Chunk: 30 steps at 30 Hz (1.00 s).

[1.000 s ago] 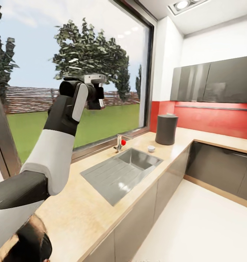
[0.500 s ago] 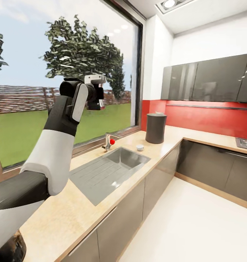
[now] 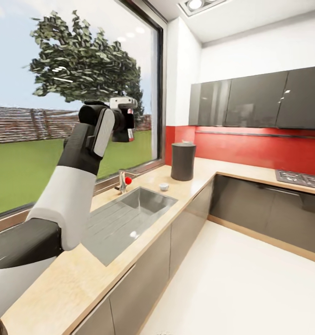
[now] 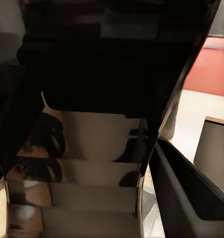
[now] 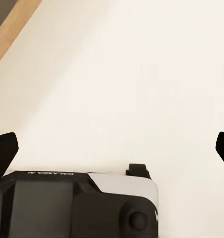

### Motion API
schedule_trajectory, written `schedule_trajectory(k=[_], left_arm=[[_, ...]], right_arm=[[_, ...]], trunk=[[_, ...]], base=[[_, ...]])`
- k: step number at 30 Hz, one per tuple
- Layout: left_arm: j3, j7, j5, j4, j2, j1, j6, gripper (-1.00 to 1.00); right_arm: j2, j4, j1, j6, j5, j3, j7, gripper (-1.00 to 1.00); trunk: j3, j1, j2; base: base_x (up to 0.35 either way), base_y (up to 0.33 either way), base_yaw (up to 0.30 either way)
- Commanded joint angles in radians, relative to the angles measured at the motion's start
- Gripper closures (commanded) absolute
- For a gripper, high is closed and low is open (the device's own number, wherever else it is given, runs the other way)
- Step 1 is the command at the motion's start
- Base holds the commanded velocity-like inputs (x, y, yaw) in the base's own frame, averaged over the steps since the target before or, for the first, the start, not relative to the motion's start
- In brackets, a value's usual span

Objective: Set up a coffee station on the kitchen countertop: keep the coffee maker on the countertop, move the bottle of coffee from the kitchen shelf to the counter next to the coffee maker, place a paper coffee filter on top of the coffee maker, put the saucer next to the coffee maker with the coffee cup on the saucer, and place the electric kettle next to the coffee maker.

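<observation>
head view: left gripper (image 3: 125,122) raised above kitchen countertop (image 3: 83,274).

The kitchen countertop (image 3: 201,179) is a light beige wood-grain surface with a brown wooden edge. It runs along under the window and turns the corner beneath the red wall. It sits over glossy dark grey cabinets (image 3: 187,230). A steel sink (image 3: 125,218) with a ribbed draining board is set into the worktop, with a tap (image 3: 123,180) bearing a red knob at its window side. Past the sink a small white cup-like object (image 3: 163,186) stands on the surface, and a tall dark grey cylinder (image 3: 183,161) stands near the corner. A hob (image 3: 300,178) lies in the far stretch. Below is a pale floor (image 3: 241,288).
</observation>
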Motion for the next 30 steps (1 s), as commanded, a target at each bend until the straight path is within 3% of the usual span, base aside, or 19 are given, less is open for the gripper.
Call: schedule_trajectory(k=[1,5,11,16,20,22,25,30], left_arm=[[-0.007,0.008,0.006,0.0,0.0,0.0,0.004,1.0],[-0.033,0.009,0.007,0.001,0.0,0.001,0.002,1.0],[-0.04,0.008,0.007,0.028,0.0,0.004,-0.004,1.0],[-0.041,0.008,0.009,0.154,0.0,0.006,-0.075,1.0],[-0.053,-0.004,0.01,0.245,0.0,0.019,-0.22,1.0],[-0.077,-0.059,0.01,0.282,0.0,0.035,-0.28,1.0],[-0.107,-0.207,0.01,0.375,0.0,0.056,-0.422,1.0],[-0.113,-0.227,0.009,0.404,0.0,0.06,-0.444,1.0]], right_arm=[[0.0,-0.002,0.0,0.005,-0.007,0.008,-0.006,-1.0],[0.0,-0.001,0.0,0.005,-0.008,0.008,-0.006,-1.0],[0.0,-0.001,0.0,0.004,-0.01,0.008,-0.006,-1.0],[0.0,-0.001,0.0,0.004,-0.01,0.008,-0.006,-1.0],[0.0,-0.001,0.0,0.004,-0.01,0.008,-0.006,-1.0],[0.0,-0.001,0.0,0.004,-0.01,0.008,-0.006,-1.0],[0.0,-0.001,0.0,0.004,-0.01,0.009,-0.006,-1.0],[0.0,-0.001,0.0,0.004,-0.01,0.01,-0.006,-1.0]], trunk=[[-0.002,0.0,-0.001],[-0.006,0.0,-0.001],[-0.014,0.0,-0.001],[-0.02,0.0,-0.001],[-0.025,0.0,-0.001],[-0.028,0.0,-0.001],[-0.032,0.0,-0.001],[-0.038,0.0,-0.001]], base=[[0.0,0.0,-0.225],[0.0,0.0,-0.204],[0.0,0.0,-0.186],[0.0,0.0,-0.18],[0.0,0.0,-0.179],[0.0,0.0,-0.179],[0.0,0.0,-0.179],[0.0,0.0,-0.179]])
